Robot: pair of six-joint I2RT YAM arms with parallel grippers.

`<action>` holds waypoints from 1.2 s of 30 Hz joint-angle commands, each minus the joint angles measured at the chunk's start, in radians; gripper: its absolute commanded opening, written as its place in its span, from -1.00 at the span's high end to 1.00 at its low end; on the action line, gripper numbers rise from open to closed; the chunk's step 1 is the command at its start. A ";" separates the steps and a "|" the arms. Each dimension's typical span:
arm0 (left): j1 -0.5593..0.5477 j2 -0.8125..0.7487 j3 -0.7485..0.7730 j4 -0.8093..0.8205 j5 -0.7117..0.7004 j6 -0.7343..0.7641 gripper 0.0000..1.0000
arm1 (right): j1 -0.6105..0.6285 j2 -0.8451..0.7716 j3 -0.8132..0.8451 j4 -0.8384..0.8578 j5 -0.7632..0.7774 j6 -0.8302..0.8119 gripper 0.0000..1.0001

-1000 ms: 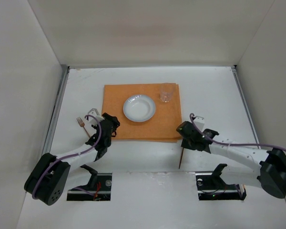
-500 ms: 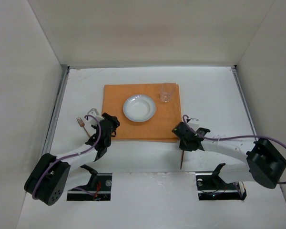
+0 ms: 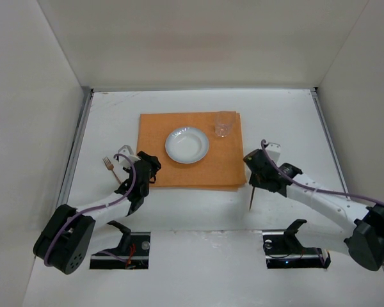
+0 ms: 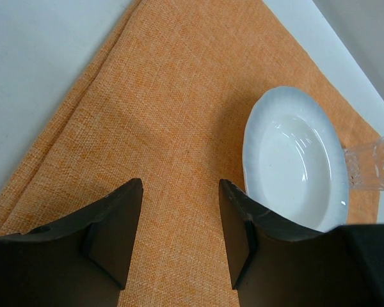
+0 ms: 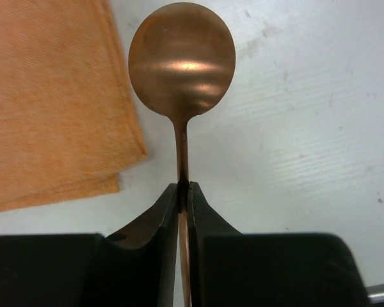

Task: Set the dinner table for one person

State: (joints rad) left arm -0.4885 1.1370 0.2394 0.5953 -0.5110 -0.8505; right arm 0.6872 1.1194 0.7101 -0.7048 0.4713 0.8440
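Note:
The white dinner table carries an orange placemat with a white plate and a clear glass on it. My right gripper is shut on the handle of a copper spoon, held just right of the placemat's near right corner; in the top view the spoon's handle points toward the near edge. My left gripper is open and empty above the placemat, left of the plate. A copper fork lies on the table left of the placemat.
Metal rails run along the table's sides, with white walls around. Both arm bases sit at the near edge. The glass also shows at the right edge of the left wrist view.
My right gripper has swung to the right with the spoon, from the placemat's near right corner to just beside it. The left arm has not moved.

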 commanded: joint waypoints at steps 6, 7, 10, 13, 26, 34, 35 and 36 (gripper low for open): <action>0.012 0.000 0.000 0.040 0.005 -0.012 0.02 | 0.018 0.201 0.233 0.321 -0.100 -0.264 0.77; 0.012 0.001 0.001 0.040 0.009 -0.009 0.02 | 0.016 0.238 0.255 0.356 -0.112 -0.275 0.77; 0.012 -0.020 -0.009 0.040 0.011 -0.005 0.02 | 0.008 0.345 0.310 0.451 -0.161 -0.319 0.77; 0.018 -0.023 -0.011 0.040 0.000 -0.004 0.02 | -0.010 0.431 0.357 0.493 -0.200 -0.330 0.77; 0.023 -0.016 -0.009 0.040 0.020 -0.004 0.01 | -0.084 0.605 0.364 0.577 -0.246 -0.315 0.76; 0.028 -0.025 -0.011 0.040 0.023 0.001 0.01 | -0.082 0.649 0.353 0.619 -0.258 -0.318 0.68; 0.026 -0.029 -0.011 0.040 0.019 0.002 0.01 | -0.082 0.648 0.348 0.623 -0.254 -0.315 0.68; 0.024 -0.036 -0.011 0.040 0.014 0.008 0.00 | -0.082 0.642 0.344 0.625 -0.253 -0.312 0.64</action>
State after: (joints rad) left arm -0.4690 1.1336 0.2375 0.5968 -0.4866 -0.8528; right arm 0.6025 1.7718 1.0451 -0.1570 0.2203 0.5282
